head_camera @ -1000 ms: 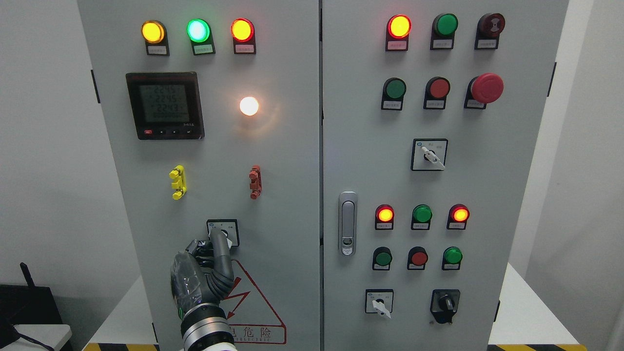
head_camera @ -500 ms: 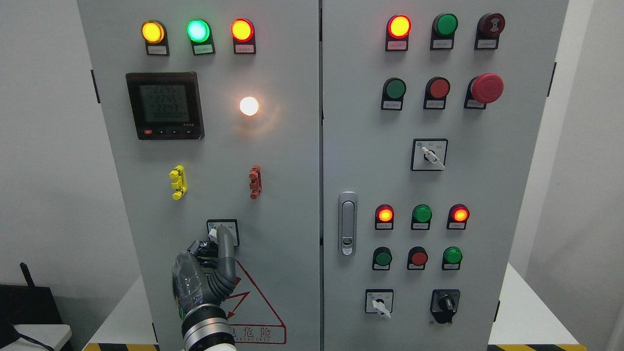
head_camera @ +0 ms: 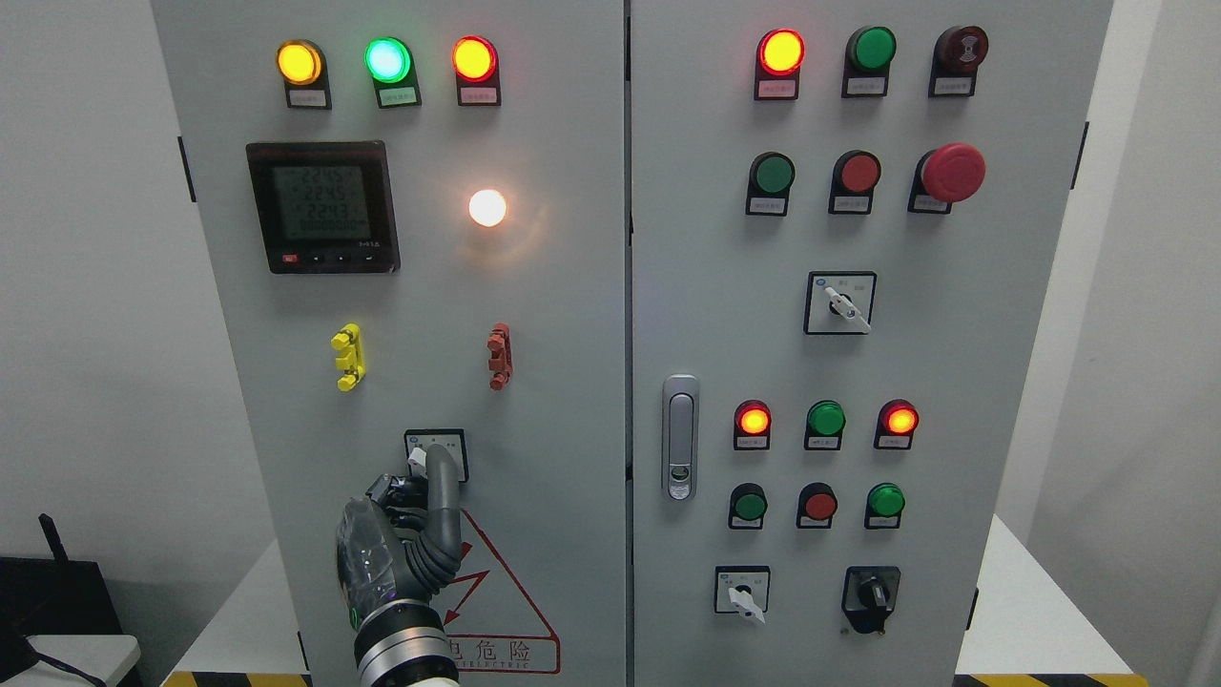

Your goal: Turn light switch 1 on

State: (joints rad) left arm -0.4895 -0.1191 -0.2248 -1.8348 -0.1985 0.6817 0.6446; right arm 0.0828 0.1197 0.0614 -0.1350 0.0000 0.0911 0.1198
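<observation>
Pressing one extended dark finger against the small white-framed rotary light switch low on the grey cabinet's left door, the left hand grips nothing, other fingers curled. White round lamp glows; the turn looks done, so retracting comes next.

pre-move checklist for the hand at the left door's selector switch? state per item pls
1. Left hand at selector switch: ok, one raised finger lies over the knob.
2. Other fingers curled clear of the panel: ok.
3. Knob position: cannot tell, finger covers most of it.
4. White lamp above is lit: ok.
5. Whether that lamp is light 1: cannot tell, labels unreadable.
6. Right hand clear: ok, not in view.
</observation>
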